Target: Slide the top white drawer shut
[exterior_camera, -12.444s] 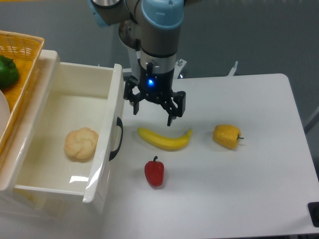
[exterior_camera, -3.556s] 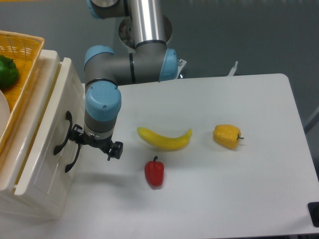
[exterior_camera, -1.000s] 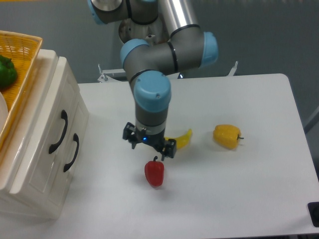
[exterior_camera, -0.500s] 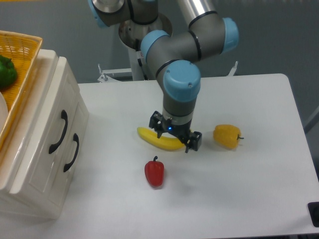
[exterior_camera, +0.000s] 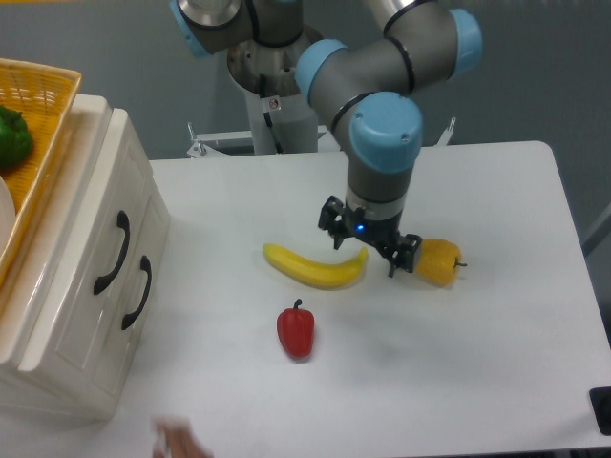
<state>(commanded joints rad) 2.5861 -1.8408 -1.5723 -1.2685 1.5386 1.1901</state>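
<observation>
Top white drawer [exterior_camera: 103, 250] sits flush in the small cabinet [exterior_camera: 57, 372] at the left edge of the table [exterior_camera: 496, 363], front level with the lower drawer [exterior_camera: 126, 305], black curved handles one above the other; no gap visible along the upper edge, so by the look of it the closing is done. Hand [exterior_camera: 368, 248] hangs well apart from the cabinet, out over mid-table between the banana [exterior_camera: 313, 267] and the yellow bell pepper [exterior_camera: 434, 262], fingers spread and holding nothing, blue light glowing at the wrist. Step in hand, by judgement: clearing away and parking; best done by staying high during any sideways travel, since the fingertips hang well above the yellow pepper and the banana, and only a low sweep could nudge either; no need to bring the fingers together. Should the drawer prove a hair proud, worth returning with a flat push on the front panel beside the handle rather than on the handle itself, square to the slide direction, gently, as the light plastic cabinet could skid on the smooth table. Red bell pepper [exterior_camera: 296, 330] lies nearer the camera, clear of any such path; woven yellow basket [exterior_camera: 36, 124] with a green pepper [exterior_camera: 13, 138] rests on top of the cabinet, so no jolting. Something blurred at the bottom edge, too indistinct to name.
</observation>
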